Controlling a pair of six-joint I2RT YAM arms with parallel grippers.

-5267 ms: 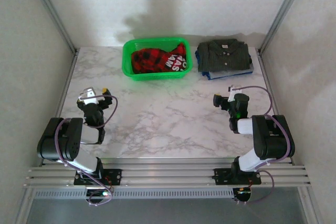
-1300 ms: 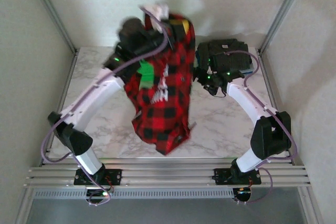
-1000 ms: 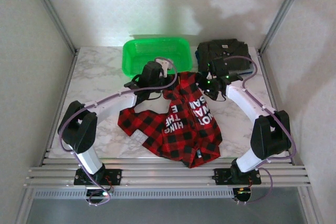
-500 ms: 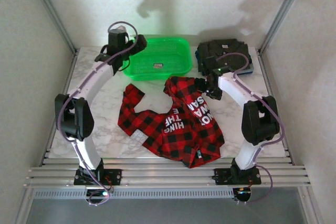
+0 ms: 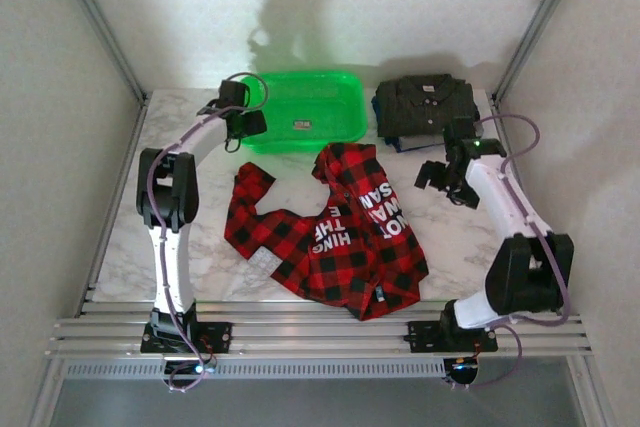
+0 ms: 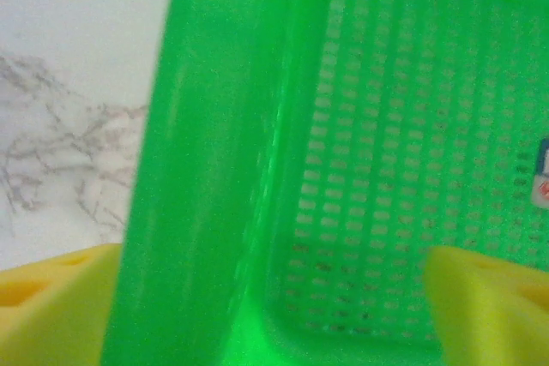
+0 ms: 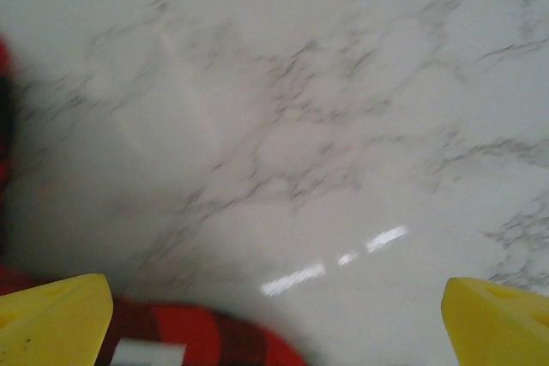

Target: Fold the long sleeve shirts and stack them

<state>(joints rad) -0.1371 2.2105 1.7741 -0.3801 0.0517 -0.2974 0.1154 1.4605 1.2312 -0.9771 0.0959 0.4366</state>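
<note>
Plaid shirt (image 5: 335, 232) crumpled mid-surface, lettering up, hem near front edge, top just short of green basket (image 5: 300, 76) | grey folded shirt (image 5: 428, 102) on blue garment (image 5: 398, 143), far-right corner | left hand (image 5: 243, 120) spread, astride basket's left rim | right hand (image 5: 440, 175) spread over bare surface (image 5: 190, 237) just right of plaid | open marble both sides
</note>
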